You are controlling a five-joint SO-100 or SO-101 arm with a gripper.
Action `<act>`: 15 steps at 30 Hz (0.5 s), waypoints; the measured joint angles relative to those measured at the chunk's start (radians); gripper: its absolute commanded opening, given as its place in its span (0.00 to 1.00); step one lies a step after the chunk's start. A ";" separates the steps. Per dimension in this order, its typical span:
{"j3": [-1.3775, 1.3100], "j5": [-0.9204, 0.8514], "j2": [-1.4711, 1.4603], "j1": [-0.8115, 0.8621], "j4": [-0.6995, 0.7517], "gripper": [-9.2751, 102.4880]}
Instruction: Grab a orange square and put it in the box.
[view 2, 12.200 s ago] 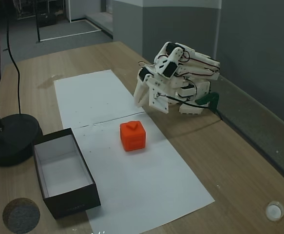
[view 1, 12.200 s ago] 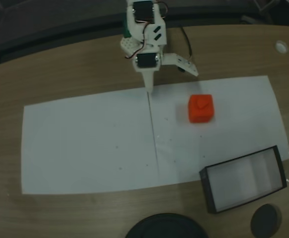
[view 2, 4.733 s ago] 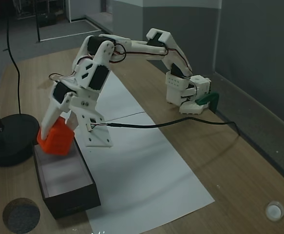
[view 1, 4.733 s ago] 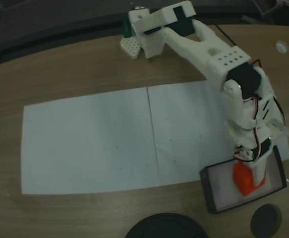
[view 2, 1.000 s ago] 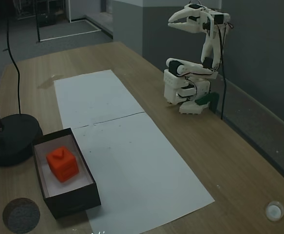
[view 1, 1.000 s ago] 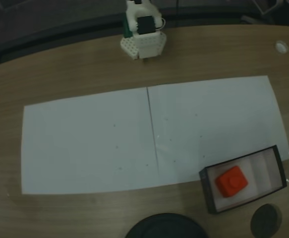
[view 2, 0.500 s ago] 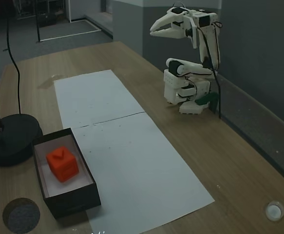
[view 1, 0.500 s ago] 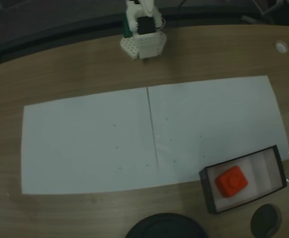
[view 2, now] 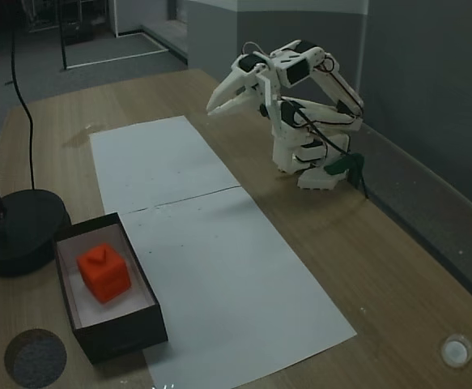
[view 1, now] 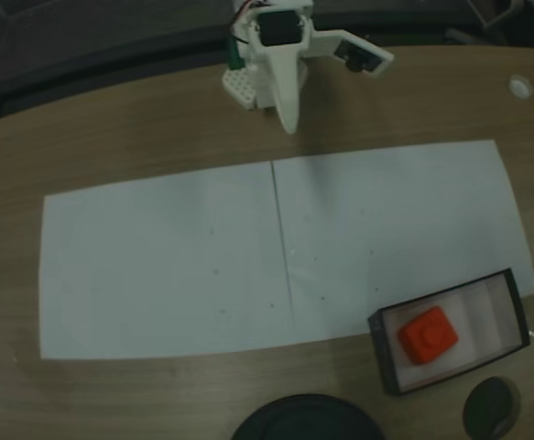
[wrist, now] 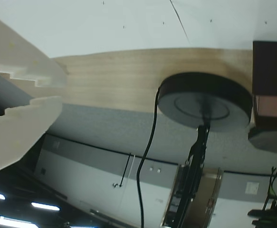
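Observation:
The orange square (view 1: 427, 335) lies inside the box (view 1: 382, 351), a shallow black-walled tray with a white floor, at the lower right of a fixed view. In another fixed view the orange square (view 2: 104, 273) rests on the floor of the box (view 2: 121, 339) at the lower left. My gripper (view 1: 289, 122) hangs far from it, close to the arm's base at the table's back edge, shut and holding nothing. From the side, the gripper (view 2: 212, 109) points out over the table. In the wrist view the gripper (wrist: 62, 88) enters from the left.
Two white paper sheets (view 1: 166, 261) cover the middle of the wooden table. A large black round lamp base (view 2: 17, 231) with its cable stands beside the box. A small black disc (view 1: 491, 406) lies near the front edge, and a white cap (view 1: 520, 87) lies far right.
The arm has folded down from its raised pose, so the gripper now points out over the table near the base. The orange square has stayed in the box.

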 measured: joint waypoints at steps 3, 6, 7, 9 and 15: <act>0.109 0.000 0.000 0.002 -0.031 0.08; 0.198 0.000 0.000 0.002 -0.040 0.08; 0.219 0.000 0.000 0.002 -0.040 0.08; 0.256 0.000 0.000 0.000 -0.041 0.08; 0.333 0.000 0.000 0.000 -0.041 0.08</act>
